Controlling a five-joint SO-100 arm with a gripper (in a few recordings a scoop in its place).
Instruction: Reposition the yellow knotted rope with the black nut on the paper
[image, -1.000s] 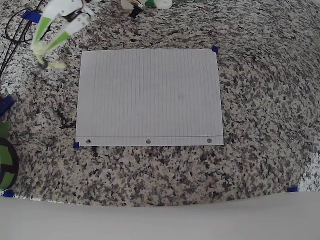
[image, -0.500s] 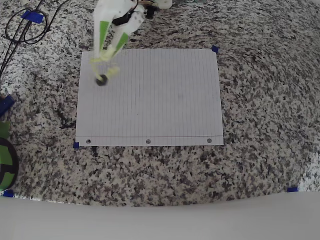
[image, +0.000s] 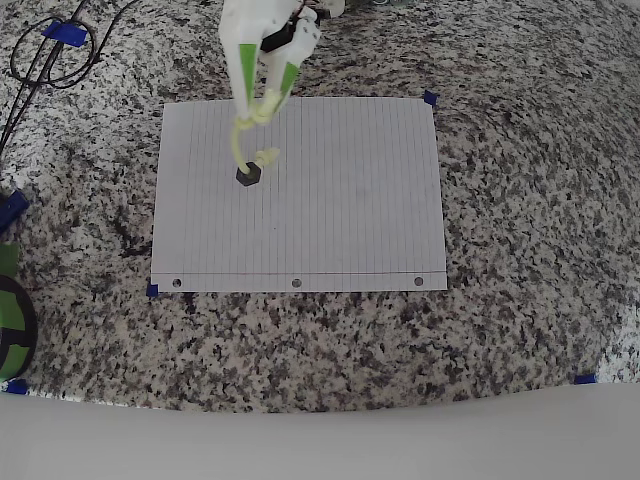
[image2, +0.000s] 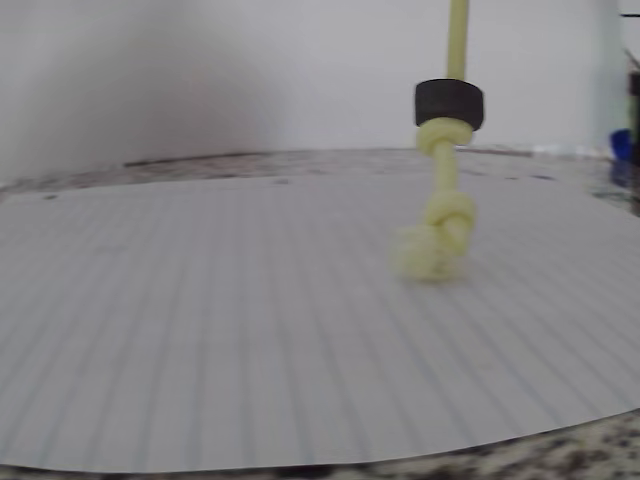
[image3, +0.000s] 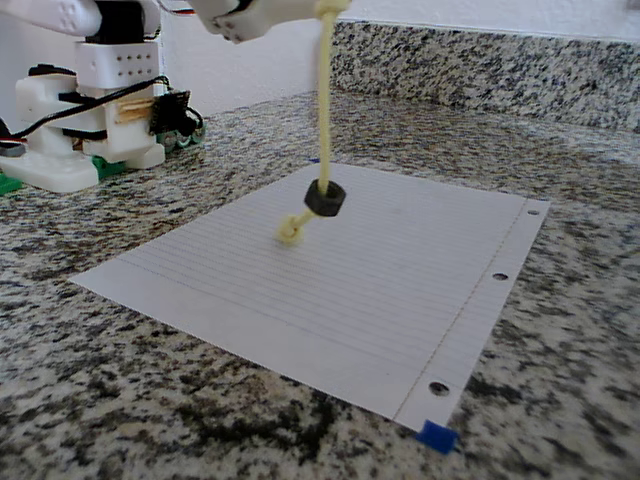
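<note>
Rope (image3: 322, 110) clamped at top in gripper (image: 262, 108), axis hung vertical; nut (image3: 325, 198) seated on lower knot, suspended above paper (image3: 400, 290).

the yellow knotted rope (image2: 446, 200) runs off the wrist view's top edge, its lowest knot blurred.

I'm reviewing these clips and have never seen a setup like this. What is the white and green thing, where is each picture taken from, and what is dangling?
It is a small robot arm on a granite counter. One picture looks straight down, one comes from a camera on the arm's wrist, one from a low side camera. A lined sheet of paper lies on the counter. The arm's gripper pinches the top of a yellow rope, which hangs down. A black nut sits on the rope above its knotted lower end, which seems to touch the paper.
</note>
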